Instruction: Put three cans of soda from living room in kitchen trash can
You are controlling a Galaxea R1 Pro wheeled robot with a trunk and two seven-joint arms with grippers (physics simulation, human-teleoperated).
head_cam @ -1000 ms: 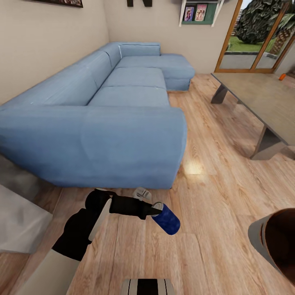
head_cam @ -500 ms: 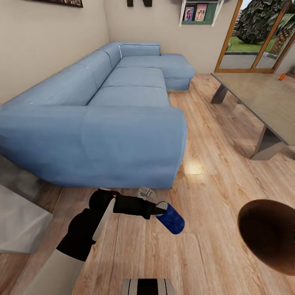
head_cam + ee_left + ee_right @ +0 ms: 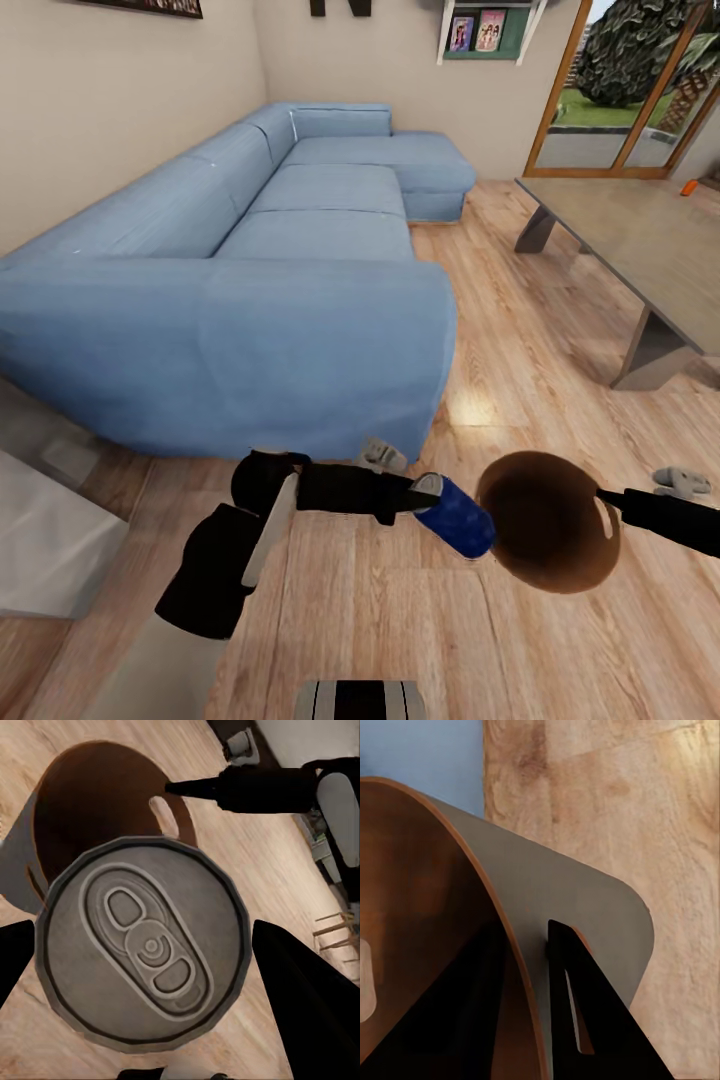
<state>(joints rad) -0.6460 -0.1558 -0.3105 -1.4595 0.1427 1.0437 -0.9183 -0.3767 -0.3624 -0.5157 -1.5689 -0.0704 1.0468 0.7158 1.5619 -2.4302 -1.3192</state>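
Loading step, first can. Left tool [image 3: 432, 492] clamped on blue soda can [image 3: 458, 516], tilted, just beside open mouth of trash can [image 3: 545, 525]. Right tool [image 3: 536, 982] pinching bin wall near rim. Next probably: can over mouth, release.

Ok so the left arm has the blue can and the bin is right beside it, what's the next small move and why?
Probably ease the blue can a little further over the bin's open mouth before letting go. The left gripper holds the can beside the rim, while the right gripper grips the bin's wall.
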